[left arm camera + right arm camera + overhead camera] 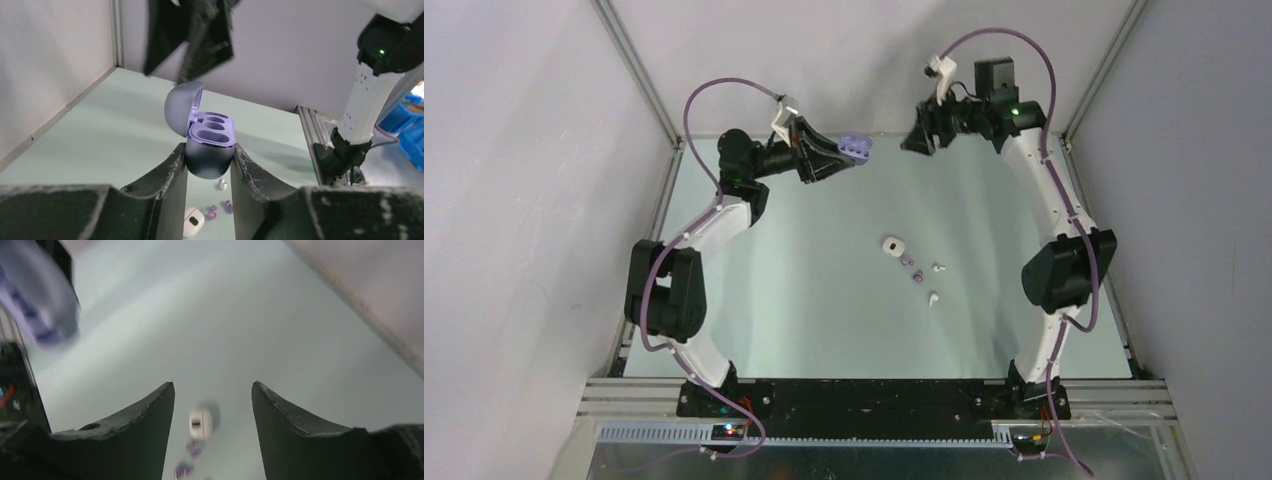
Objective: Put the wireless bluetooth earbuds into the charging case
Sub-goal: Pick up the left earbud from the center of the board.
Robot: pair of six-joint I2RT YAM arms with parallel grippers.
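My left gripper (844, 152) is raised over the back of the table, shut on the purple charging case (210, 150). The case's lid stands open and its sockets are empty. On the table lie a closed white case (892, 245), two purple earbuds (905, 262) (916, 277) and two white earbuds (938, 267) (932, 297). My right gripper (916, 140) hangs open in the air just right of the purple case (857, 146), with nothing between its fingers. In the right wrist view, the white case (200, 423) and the purple earbuds (193, 447) show far below the right gripper (212, 387).
Aluminium frame rails (639, 80) and grey walls close in the green table (774, 300) at the back and sides. The right arm's white link (367, 105) stands to the right of the held case. The arm bases (714, 385) sit at the near edge.
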